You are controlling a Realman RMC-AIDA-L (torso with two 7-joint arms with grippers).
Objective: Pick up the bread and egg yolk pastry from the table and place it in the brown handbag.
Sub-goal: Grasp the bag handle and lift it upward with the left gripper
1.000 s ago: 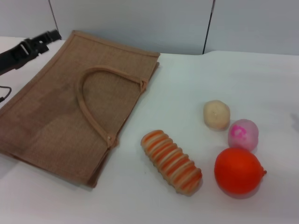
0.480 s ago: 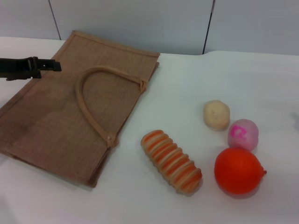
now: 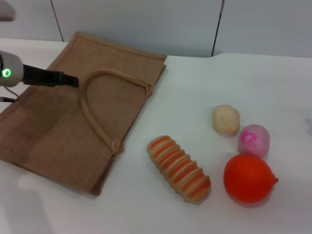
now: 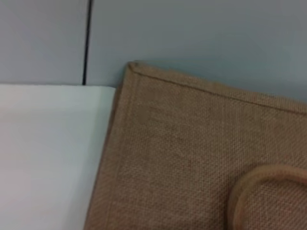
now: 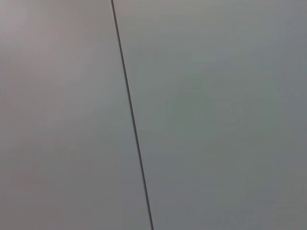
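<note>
The left gripper (image 3: 68,80) had come in over the brown handbag (image 3: 53,126) from the left side. A second earlier it had been out at the far-left corner of the bag; half a second later it hung over the bag's left edge; now its dark tip sat just beside the curve of the upper handle (image 3: 92,109). I could not tell whether its fingers were apart or together, and it carried nothing that I could see. The left wrist view showed only the bag's far corner, a bend of handle and bare table (image 3: 204,83).

The bag lay flat on the left half of the table, its mouth facing right and its handles resting on top. The bread (image 3: 178,168) lay near the front, just right of the bag's near corner, untouched. The egg yolk pastry (image 3: 225,119) sat farther right, close against a pink ball (image 3: 253,140), with a round orange fruit (image 3: 248,178) nearer still. None of them had shifted.

The right gripper was out of sight; its wrist camera faced only the grey wall.

To my eye the travel toward the handle meant the left arm was going to lift or hold the bag open first, so neither food item had yet been picked. The task looked barely begun.
</note>
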